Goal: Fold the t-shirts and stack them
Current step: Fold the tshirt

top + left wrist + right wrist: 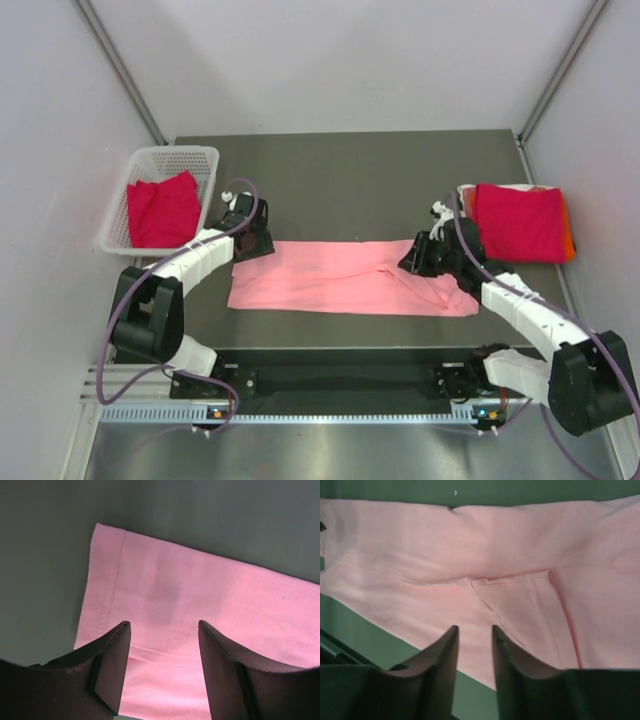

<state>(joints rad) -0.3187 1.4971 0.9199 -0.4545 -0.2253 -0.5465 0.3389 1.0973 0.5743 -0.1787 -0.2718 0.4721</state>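
Because the salmon-pink t-shirt (350,280) is thin, limp cloth, it will likely sag and drag rather than hold any shape, so it is best taken by pinching its corners or hemmed ends and lifting both sides together. It lies flat across the middle of the tabletop (350,170) as a long strip running left to right, between the two arms.

The left fingers (112,670) hang over the strip's left end, near the stitched hem, standing well apart with nothing between them. The right fingers (440,665) sit over the far half toward the strip's right end. They are drawn close with only a narrow gap, and no cloth appears pinched there. A small folded flap, probably a tucked sleeve, lies just beside them.

A crimson t-shirt (160,212) waits crumpled in the white mesh basket (170,155) at the left. A folded crimson t-shirt (518,222) tops the stack at the right edge, with orange and white cloth peeking from under it.

From above, the right arm covers part of the strip's right end, so the corner there is hard to judge. How many layers the strip has cannot be told, nor how many garments sit in the stack or beneath the one in the basket. Neither wrist view shows whether the fingertips touch the cloth.
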